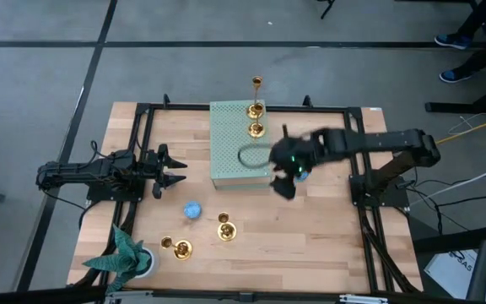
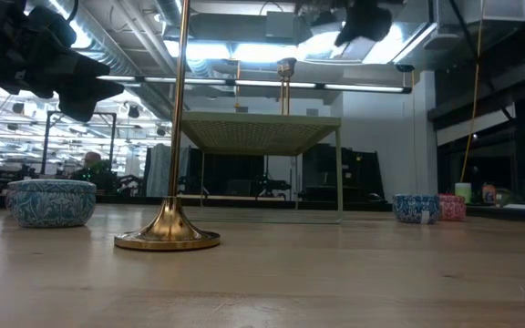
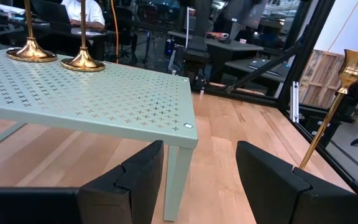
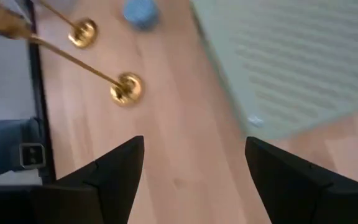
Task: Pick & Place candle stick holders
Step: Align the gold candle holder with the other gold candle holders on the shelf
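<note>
Candle stick holders [image 1: 224, 228] stand upright, stems vertical; both grippers' fingers [image 3: 129, 180] parted, empty.

No text, label, brand, number or sign can be read in any of the views. A white sheet or box with dark print [image 1: 465, 268] lies at the lower right of the high view, on the floor beside the table, but its letters are too small and cut off to make out.
</note>
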Available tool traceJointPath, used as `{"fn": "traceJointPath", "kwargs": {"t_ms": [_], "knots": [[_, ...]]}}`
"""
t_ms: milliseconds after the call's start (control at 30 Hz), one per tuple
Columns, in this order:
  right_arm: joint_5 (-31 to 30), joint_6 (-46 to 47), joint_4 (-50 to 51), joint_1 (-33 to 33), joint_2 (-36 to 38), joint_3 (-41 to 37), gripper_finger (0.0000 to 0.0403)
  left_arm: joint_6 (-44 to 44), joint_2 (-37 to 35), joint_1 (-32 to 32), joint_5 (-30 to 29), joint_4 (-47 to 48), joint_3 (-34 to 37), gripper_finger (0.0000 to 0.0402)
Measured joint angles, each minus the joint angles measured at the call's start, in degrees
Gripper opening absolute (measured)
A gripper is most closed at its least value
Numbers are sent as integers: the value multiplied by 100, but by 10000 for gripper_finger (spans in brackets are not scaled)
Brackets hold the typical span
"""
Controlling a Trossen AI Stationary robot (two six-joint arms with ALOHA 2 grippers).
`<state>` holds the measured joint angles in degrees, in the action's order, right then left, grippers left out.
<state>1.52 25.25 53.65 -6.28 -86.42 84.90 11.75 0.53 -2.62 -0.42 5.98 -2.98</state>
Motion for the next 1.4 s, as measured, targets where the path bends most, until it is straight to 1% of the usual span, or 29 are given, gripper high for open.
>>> {"fn": "traceJointPath", "kwargs": {"t_ms": [167,267,400,533,600,733,867,1067,1200,1267,1400], "knots": [[-949,187,-1569,-923,1,-610,285,2,1,-1,0,0,0,200],[-1282,-178,-2823,-1305,-10,-1107,285,0,1,1,1,0,0,200],[-1216,-946,-4505,-1523,-19,-1885,285,-1,1,-2,1,0,0,200],[-806,-1447,-5645,-1516,-21,-2462,285,0,0,1,-1,1,0,200],[-761,-1548,-5873,-1455,-19,-2635,285,1,-1,-1,1,0,0,200],[-774,-1697,-5907,-1258,-25,-2901,285,0,-1,1,-1,0,0,200],[-1143,-1835,-6182,-1146,-179,-2935,285,1,0,-2,1,0,-2,200],[-1204,-1944,-7639,-1173,-785,-2929,285,1,0,0,0,0,0,200],[-1200,-1820,-8263,-1198,-1233,-2856,285,1,-1,-1,0,0,-1,200],[-1150,-1825,-8212,-1196,-1430,-2698,285,-1,-1,-2,1,0,0,200],[-590,-1825,-8213,-1198,-1852,-2272,285,-1,-1,1,-1,0,0,200]]}}
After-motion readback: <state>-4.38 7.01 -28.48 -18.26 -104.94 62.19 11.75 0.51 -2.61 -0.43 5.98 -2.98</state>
